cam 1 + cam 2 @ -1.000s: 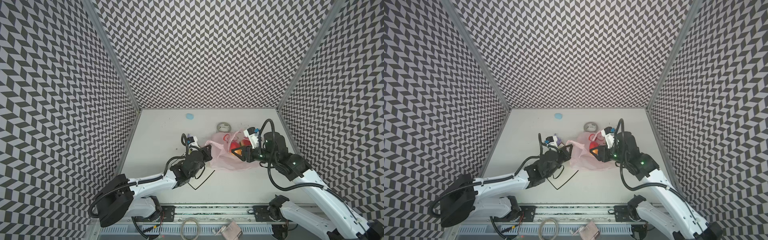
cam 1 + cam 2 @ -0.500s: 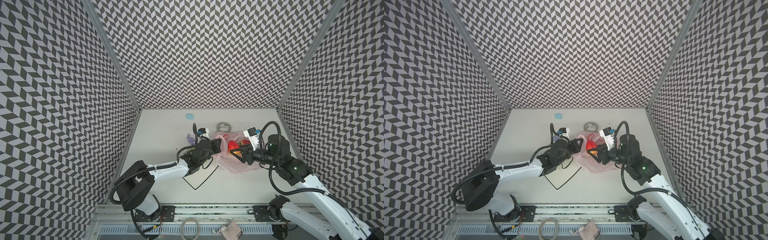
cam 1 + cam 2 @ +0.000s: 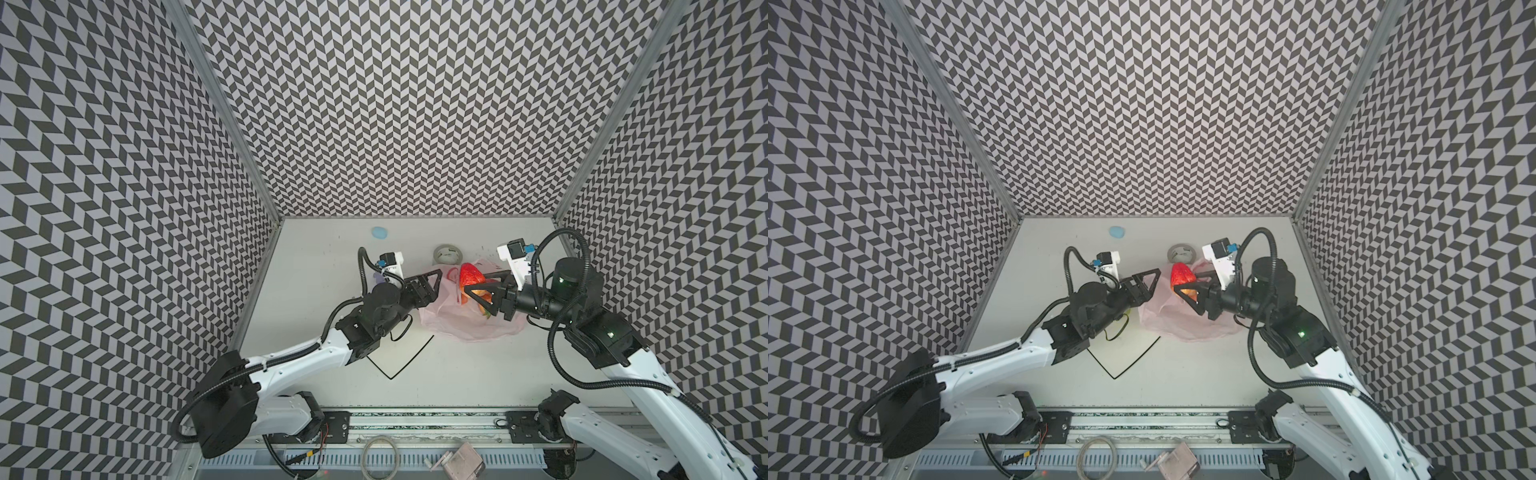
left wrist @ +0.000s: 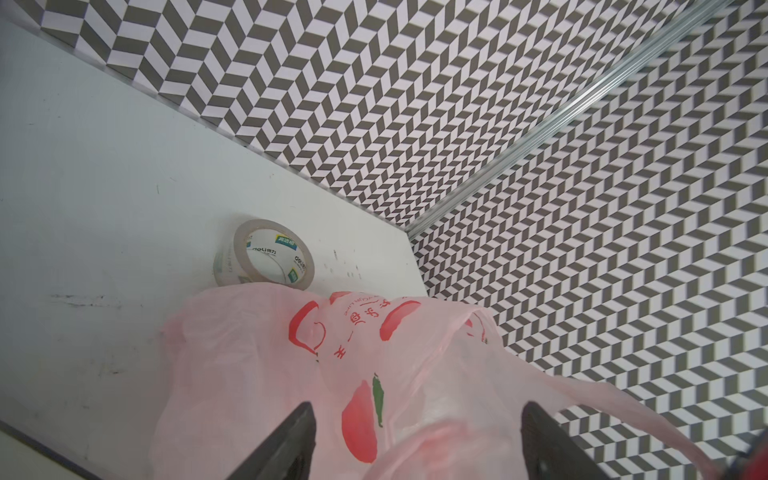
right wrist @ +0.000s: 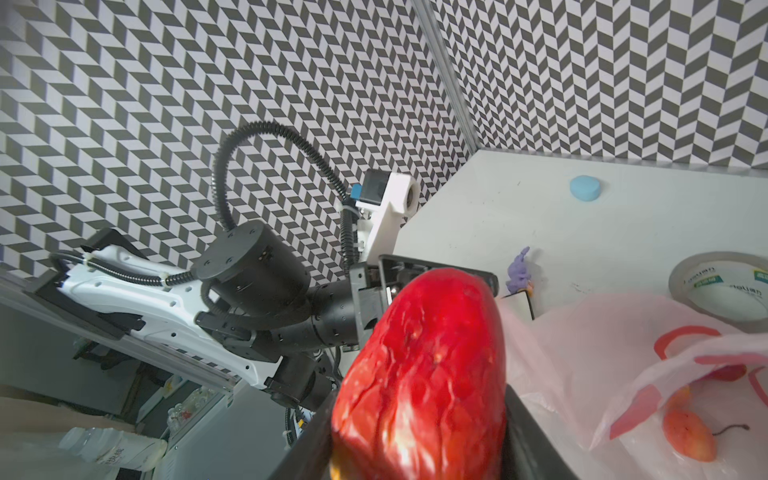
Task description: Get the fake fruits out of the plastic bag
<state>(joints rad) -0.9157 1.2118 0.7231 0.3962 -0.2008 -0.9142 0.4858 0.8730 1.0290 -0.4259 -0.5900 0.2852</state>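
White table [image 3: 457, 374] carries the crinkly translucent pink plastic bag [image 3: 469, 328], small orange-red fake fruits [image 5: 685, 432] inside. Beyond it the left pincer [image 4: 415, 415] stands spread around the bag's edge; it should pin that film while the right pincer [image 3: 478, 297], pinching a glossy red fake strawberry [image 3: 469, 272], lifts clear.

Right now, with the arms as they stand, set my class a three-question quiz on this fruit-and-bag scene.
1. True or false: the right gripper holds a red strawberry.
2. The tape roll sits: A inside the plastic bag; B on the table beside the bag; C in the right gripper.
3. On the left gripper, how do the jaws stand?
Key: 1 true; 2 B; 3 open, wide apart, clamping nothing.
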